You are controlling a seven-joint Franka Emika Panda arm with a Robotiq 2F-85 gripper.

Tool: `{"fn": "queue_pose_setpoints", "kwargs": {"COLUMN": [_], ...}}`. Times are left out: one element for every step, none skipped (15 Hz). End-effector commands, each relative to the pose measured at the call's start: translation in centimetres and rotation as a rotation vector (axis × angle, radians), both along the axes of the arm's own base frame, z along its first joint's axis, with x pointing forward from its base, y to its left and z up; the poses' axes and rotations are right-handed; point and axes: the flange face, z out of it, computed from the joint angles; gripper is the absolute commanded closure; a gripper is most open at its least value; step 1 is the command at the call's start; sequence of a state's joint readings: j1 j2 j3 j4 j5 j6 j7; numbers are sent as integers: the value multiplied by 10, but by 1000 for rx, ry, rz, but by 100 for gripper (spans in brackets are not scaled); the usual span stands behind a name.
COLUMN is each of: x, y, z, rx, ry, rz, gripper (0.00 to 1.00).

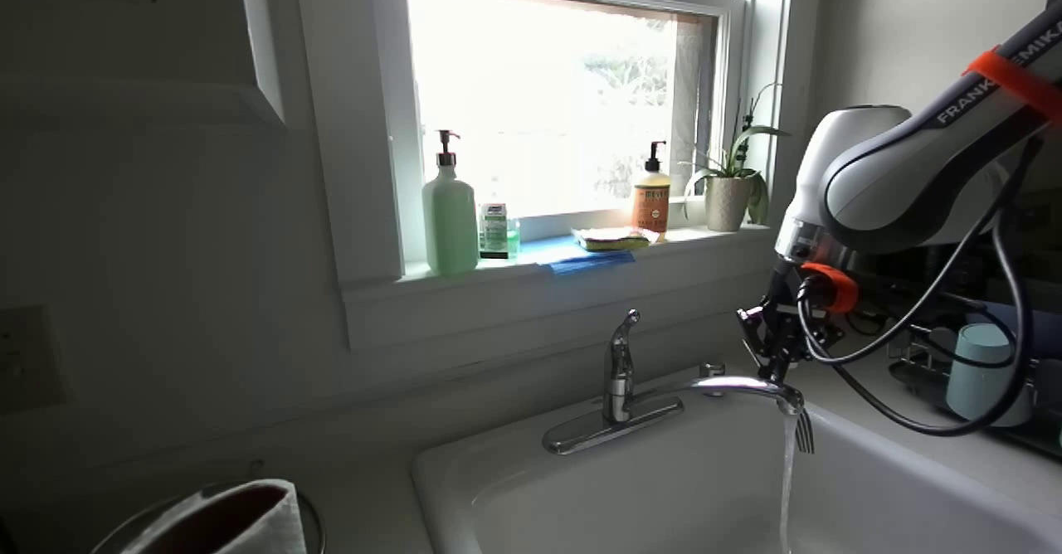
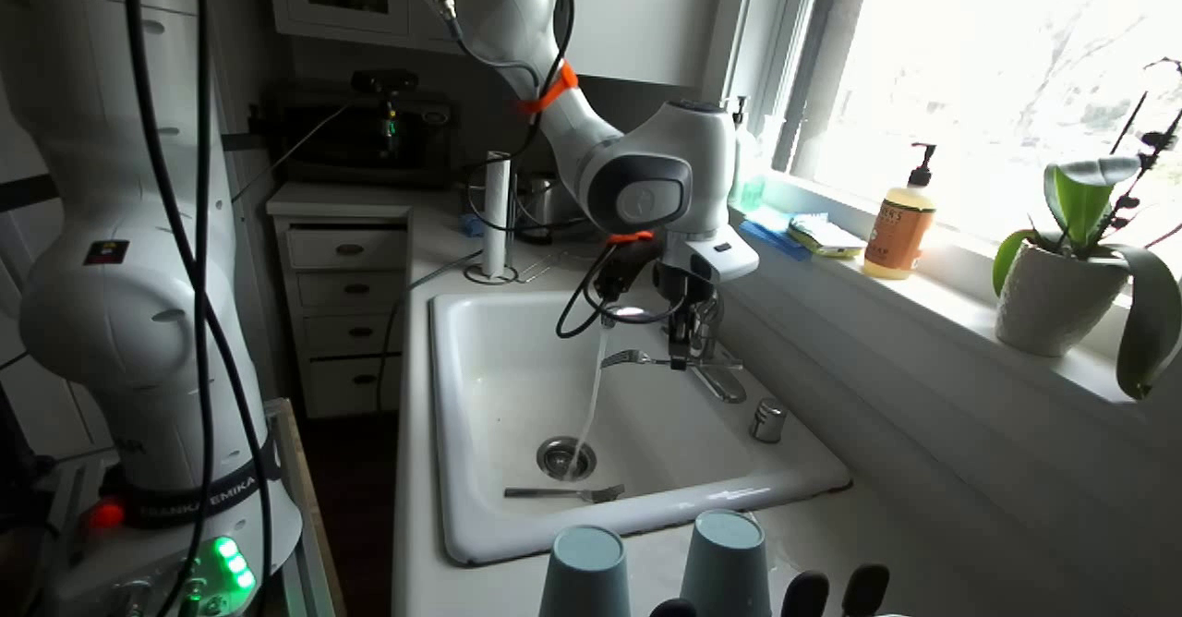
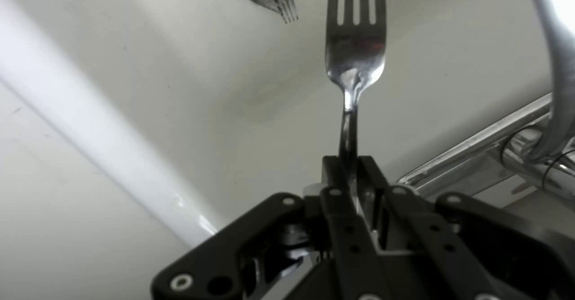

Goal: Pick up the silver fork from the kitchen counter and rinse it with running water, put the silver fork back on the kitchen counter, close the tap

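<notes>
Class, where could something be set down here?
Bare kitchen counter, in an exterior view: beside sink rim, left of blue cups; also between rim and black knobs. Crowded: around the tap, with jaws, silver fork, running water.

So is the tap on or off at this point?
On: both exterior views show water falling in a thin stream from the tap, and it runs down to the drain.

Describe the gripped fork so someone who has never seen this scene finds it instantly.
Below the window is a white sink with a chrome tap. Near its spout, the black gripper holds the silver fork by its handle. Unlike the cutlery lying by the drain, this one is up in the air.
</notes>
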State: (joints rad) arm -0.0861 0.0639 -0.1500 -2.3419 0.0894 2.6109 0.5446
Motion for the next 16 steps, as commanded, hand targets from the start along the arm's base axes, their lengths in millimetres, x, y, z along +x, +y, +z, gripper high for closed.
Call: {"fn": "queue_pose_setpoints", "kwargs": {"x": [-15,-18,-21,-24,-28,-32,-36,-40,-44,-46,-38,-41,-43,-44,-44,-43], "y": [-26,-32,-40,-47,-56,-63,-72,-80,-89,-95,-87,-93,-96,-96,-96,-95], "z": [18,20,23,26,26,25,22,20,15,13,14,13,12,12,12,12], "rx": [-69,-78,-86,-82,-90,-92,-95,-95,-96,-80,-97,-97,-97,-97,-97,-97], "ry": [-26,-26,-22,-17,-4,4,23,41,65,59,54,60,62,64,65,65], "rz": [87,115,155,201,237,274,314,353,389,391,349,364,372,375,378,379], "gripper": [97,97,97,97,97,97,97,97,97,97,87,87,87,87,87,97]}}
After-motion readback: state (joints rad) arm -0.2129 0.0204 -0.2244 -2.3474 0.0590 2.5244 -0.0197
